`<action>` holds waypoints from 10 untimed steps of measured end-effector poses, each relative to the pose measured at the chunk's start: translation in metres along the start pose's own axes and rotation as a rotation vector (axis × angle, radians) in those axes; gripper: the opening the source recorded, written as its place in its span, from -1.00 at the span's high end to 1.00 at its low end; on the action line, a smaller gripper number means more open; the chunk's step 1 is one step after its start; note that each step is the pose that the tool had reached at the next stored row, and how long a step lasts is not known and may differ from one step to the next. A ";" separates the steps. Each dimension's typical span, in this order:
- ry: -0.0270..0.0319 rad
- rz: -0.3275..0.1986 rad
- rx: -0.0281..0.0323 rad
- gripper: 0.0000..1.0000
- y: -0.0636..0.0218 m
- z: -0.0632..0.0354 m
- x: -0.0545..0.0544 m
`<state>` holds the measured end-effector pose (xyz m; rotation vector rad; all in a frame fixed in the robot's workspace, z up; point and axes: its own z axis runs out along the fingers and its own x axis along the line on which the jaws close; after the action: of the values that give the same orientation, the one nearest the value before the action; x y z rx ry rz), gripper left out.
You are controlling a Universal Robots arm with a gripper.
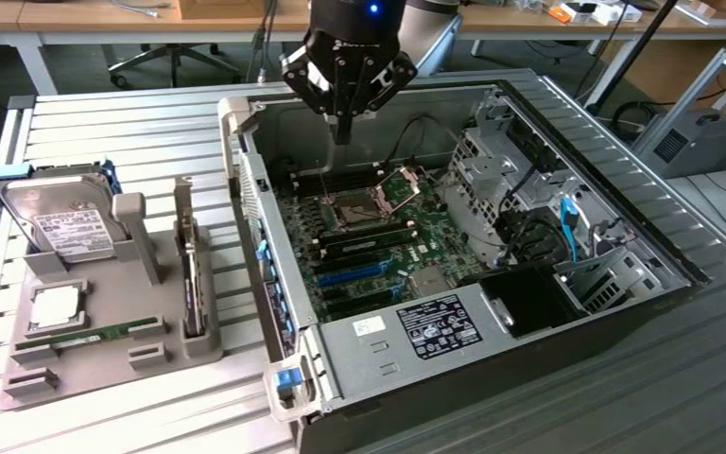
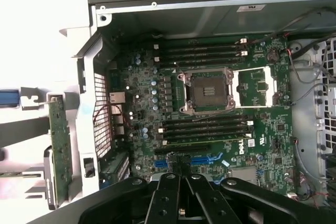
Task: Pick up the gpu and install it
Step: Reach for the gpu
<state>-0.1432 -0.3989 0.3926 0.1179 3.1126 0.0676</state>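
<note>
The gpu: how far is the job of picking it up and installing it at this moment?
Done: nothing visible yet. The gpu stands on edge in the gray holder, outside the computer case. In hand: the pincer is shut, holds nothing and hangs over the motherboard. Left: both the pick-up and the install; the blue slots are empty.

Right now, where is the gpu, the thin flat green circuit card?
The gpu stands on edge in the grey holder at the exterior view's left, between the silver hard drive and the open computer case.
</note>
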 end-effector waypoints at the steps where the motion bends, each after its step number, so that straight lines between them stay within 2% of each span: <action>1: -0.0001 0.000 0.0000 0.79 -0.0001 0.0001 0.001; 10: -0.0001 0.000 0.0000 0.79 -0.0009 0.0001 0.012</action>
<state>-0.1551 -0.3989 0.3922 0.1180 3.1125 0.0676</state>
